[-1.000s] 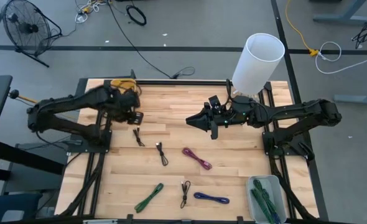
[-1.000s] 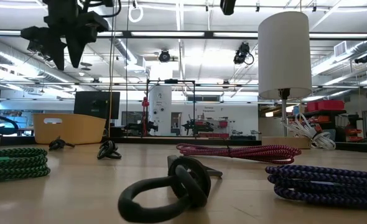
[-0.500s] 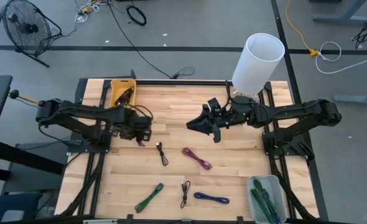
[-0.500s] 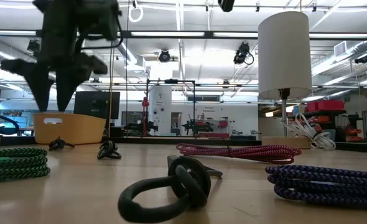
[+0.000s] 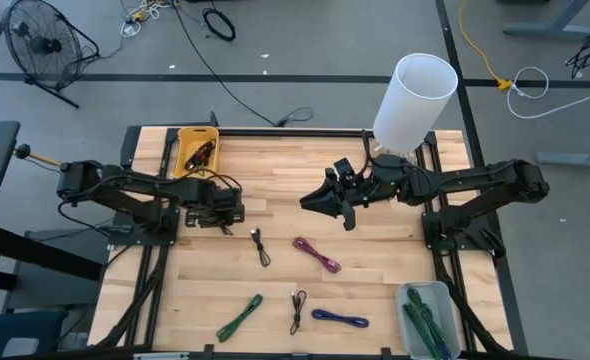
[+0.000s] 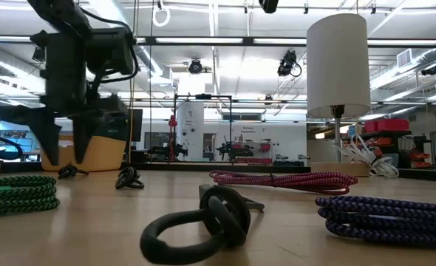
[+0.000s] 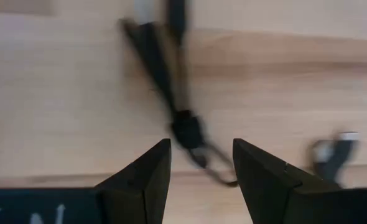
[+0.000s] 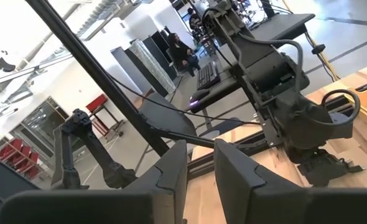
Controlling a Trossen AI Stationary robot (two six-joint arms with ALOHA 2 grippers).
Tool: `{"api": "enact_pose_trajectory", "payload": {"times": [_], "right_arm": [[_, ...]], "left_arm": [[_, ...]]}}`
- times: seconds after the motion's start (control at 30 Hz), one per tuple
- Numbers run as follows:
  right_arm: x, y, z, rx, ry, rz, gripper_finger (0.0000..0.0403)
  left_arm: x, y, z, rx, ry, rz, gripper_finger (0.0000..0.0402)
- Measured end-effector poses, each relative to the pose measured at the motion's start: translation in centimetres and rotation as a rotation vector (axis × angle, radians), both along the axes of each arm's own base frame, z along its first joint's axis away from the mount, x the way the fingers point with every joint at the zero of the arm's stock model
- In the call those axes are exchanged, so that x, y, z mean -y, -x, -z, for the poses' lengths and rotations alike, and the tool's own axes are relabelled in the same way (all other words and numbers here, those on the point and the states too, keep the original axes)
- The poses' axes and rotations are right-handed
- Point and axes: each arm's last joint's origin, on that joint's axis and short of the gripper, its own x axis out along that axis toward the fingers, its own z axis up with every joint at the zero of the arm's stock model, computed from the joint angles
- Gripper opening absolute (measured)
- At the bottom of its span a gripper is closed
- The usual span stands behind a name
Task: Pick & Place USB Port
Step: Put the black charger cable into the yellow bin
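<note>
My left gripper is open and points down over a small coiled black USB cable that lies flat on the wood near the table's left side. In the left wrist view its two fingers stand on either side of the cable's bundled middle without touching it. My right gripper hovers above the table's middle, pointing toward the left arm, with a narrow gap between its fingers. A yellow bin at the far left corner holds black cables.
More coiled cables lie on the wood: black, magenta, green, black and blue. A clear bin of green cables sits at the near right corner. A white lamp shade stands at the far right.
My left gripper has swung from beside the yellow bin toward the near edge and the table's middle. It has tipped to point down and dropped low over the black cable, staying open. The cables have not moved.
</note>
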Motion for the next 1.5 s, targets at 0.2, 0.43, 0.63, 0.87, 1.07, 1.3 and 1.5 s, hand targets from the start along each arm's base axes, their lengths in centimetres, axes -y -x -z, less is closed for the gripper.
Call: {"api": "enact_pose_trajectory", "payload": {"times": [0.2,0.43,0.63,0.87,1.07,1.3,1.5], "right_arm": [[-0.1,0.0,0.0,0.0,0.0,-0.002,0.0082],[0.0,0.0,0.0,0.002,0.0,0.006,0.0082],[0.0,0.0,0.0,0.006,0.0,0.009,0.0082],[0.0,0.0,0.0,0.007,0.0,0.009,0.0082],[0.0,0.0,0.0,0.001,0.0,0.009,0.0082],[0.0,0.0,0.1,-0.007,0.001,0.009,0.0082],[0.0,0.0,0.1,-0.008,0.001,0.012,0.0082]], "left_arm": [[-0.1,0.6,0.1,-0.069,-0.032,-0.001,0.0177],[-0.4,0.2,0.4,-0.055,-0.078,0.004,0.0177],[-0.4,-0.2,1.5,-0.113,-0.074,0.054,0.0177],[-0.5,-0.7,2.5,-0.137,-0.034,0.133,0.0096],[-0.4,-0.7,1.3,-0.084,-0.01,0.175,0.0023],[0.3,-2.0,-4.5,0.069,-0.095,0.254,0.0019],[-0.6,-0.5,-12.6,-0.037,-0.317,0.23,0.0018]]}}
